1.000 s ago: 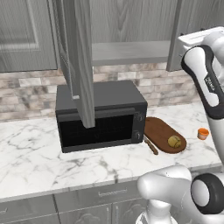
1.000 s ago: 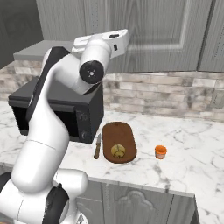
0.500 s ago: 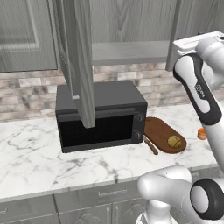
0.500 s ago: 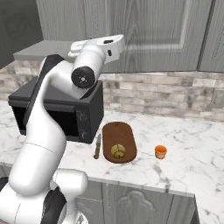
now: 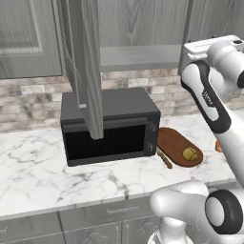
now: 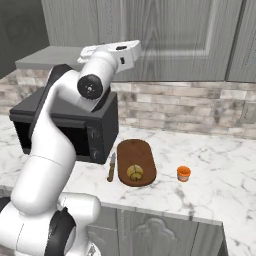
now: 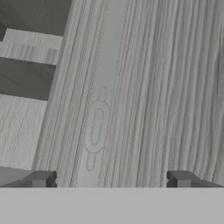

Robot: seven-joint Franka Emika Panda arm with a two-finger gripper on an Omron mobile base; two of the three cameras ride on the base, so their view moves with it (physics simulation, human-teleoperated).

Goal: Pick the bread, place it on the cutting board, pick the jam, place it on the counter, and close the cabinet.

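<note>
Arm nearer the cabinet door.

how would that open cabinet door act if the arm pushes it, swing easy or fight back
The cabinet door stands edge-on over the microwave, so it likely pivots on side hinges rather than sliding. It is a tall, stiff panel, so it should probably swing whole without bending. In the hand view the gripper faces flat wood grain, so a push may slip sideways along the panel.

Bread sits on cutting board. Jam stands upright on counter, right of board. Cabinet left door swung open, shelf exposed.
</note>
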